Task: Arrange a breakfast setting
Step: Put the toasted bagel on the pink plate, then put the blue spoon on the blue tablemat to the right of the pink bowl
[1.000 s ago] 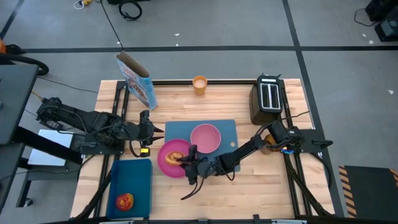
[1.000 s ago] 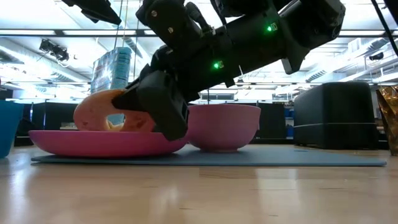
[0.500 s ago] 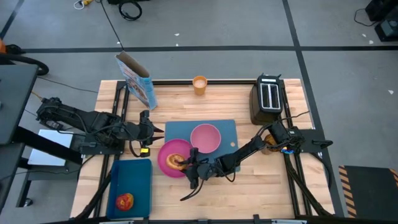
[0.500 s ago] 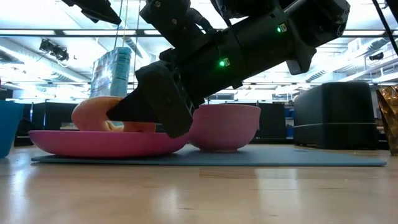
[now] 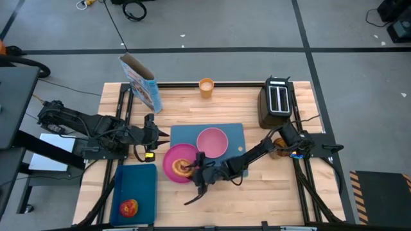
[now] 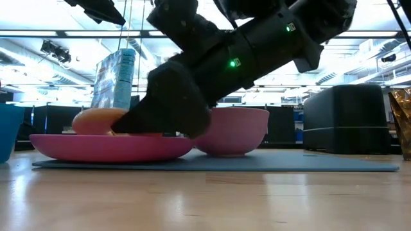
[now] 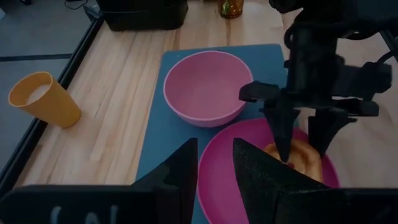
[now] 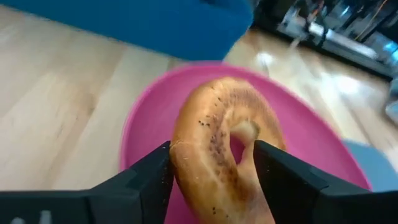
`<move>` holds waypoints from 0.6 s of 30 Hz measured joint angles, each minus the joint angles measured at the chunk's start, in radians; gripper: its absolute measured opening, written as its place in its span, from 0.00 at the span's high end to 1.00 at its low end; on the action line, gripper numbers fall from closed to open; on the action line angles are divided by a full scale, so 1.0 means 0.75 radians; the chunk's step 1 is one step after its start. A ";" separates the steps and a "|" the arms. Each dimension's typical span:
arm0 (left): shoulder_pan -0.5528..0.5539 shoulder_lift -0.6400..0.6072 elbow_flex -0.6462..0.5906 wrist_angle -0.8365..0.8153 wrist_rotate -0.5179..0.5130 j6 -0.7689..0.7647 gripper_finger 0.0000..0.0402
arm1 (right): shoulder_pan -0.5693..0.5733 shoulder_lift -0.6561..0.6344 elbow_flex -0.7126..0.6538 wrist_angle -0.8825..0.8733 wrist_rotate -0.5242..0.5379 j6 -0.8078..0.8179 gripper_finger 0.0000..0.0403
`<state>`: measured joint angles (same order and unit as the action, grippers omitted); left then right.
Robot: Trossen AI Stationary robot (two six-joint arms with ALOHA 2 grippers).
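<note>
A seeded bagel (image 8: pixel 217 143) lies on the round pink plate (image 5: pixel 172 157), which sits on the blue placemat (image 5: pixel 237 133) beside the pink bowl (image 5: pixel 212 142). My right gripper (image 8: pixel 212 155) is low over the plate, opening at the bagel; it also shows in the left wrist view (image 7: pixel 303 148). My left gripper (image 7: pixel 214 168) waits open and empty at the plate's left, off the placemat (image 5: pixel 154 131). The red apple (image 5: pixel 130 207) lies in the dark-blue tray (image 5: pixel 144 183). The orange cup (image 5: pixel 205 87) and blue cereal box (image 5: pixel 140 82) stand at the far edge. No spoon shows. My right gripper has the bagel between its two fingers, one on the outer side of the ring (image 8: pixel 180 162) and one in the hole, at the end nearer the wrist. The fingers (image 7: pixel 280 134) come slanting down from the table's right. The bagel lies nearly flat, its underside on the plate (image 6: pixel 96 122).
The black toaster (image 5: pixel 277 101) stands at the far right corner. Bare wood lies in front of the placemat (image 5: pixel 257 199) and between the placemat and the far edge (image 5: pixel 192 109).
My right gripper has tipped and lowered toward the plate. The bagel, which stood tilted up with its hole showing in the low view, now lies nearly flat on the plate, still between the fingers.
</note>
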<state>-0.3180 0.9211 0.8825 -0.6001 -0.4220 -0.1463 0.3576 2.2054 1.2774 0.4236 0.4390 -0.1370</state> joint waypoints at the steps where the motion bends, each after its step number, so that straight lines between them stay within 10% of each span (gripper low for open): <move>1: 0.000 -0.001 0.000 0.010 0.000 0.000 0.73 | -0.004 -0.007 0.003 -0.010 -0.022 0.009 0.42; 18: -0.070 0.000 0.000 0.193 0.000 0.082 0.73 | -0.013 -0.214 0.147 -0.476 -0.061 -0.074 0.35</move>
<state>-0.3701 0.9211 0.8825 -0.4550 -0.4222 -0.0849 0.3479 2.0447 1.3878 0.0666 0.3930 -0.1924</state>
